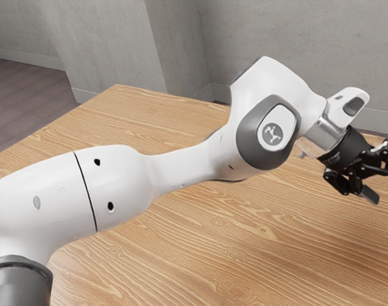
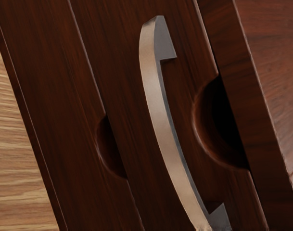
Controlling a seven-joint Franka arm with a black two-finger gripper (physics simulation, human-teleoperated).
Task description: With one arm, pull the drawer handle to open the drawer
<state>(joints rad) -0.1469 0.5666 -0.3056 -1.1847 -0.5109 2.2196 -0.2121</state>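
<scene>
Soft, even light falls from above in the exterior view: the white arm (image 1: 117, 185) is bright along its upper shells and shades to grey beneath, throwing a faint, diffuse shadow on the pale wooden table (image 1: 244, 255). The grey walls (image 1: 117, 38) darken toward their corners. No glare shows. The wrist view is dimmer and warmer: the dark drawer front (image 2: 64, 96) absorbs light, the metal handle (image 2: 160, 120) carries a dull sheen, and the rounded recesses (image 2: 218, 125) beside it sink into deep shadow.
</scene>
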